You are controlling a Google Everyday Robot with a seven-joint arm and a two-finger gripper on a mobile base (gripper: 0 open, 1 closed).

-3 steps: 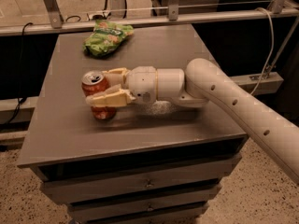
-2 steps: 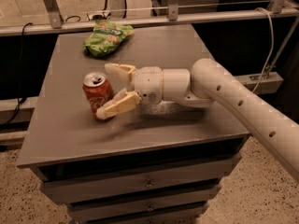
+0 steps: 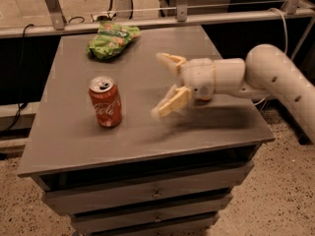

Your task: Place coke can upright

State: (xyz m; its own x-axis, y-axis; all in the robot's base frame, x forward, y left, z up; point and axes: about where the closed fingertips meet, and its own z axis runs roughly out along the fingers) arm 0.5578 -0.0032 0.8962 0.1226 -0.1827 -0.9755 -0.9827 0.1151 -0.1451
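Observation:
The coke can [image 3: 105,102], red with white script and a silver top, stands upright on the grey cabinet top [image 3: 69,136], left of centre. My gripper [image 3: 163,85] is open and empty, hanging above the middle of the top, well to the right of the can and apart from it. Its two cream fingers [image 3: 170,62] are spread wide and point left toward the can. The white arm reaches in from the right.
A green snack bag [image 3: 112,39] lies at the back of the top, behind the can. Drawers sit below the front edge. A metal rail and cables run behind the cabinet. The floor is speckled.
The gripper was open at the can; it opened wider and drew back to the right. The can stays standing upright where it was.

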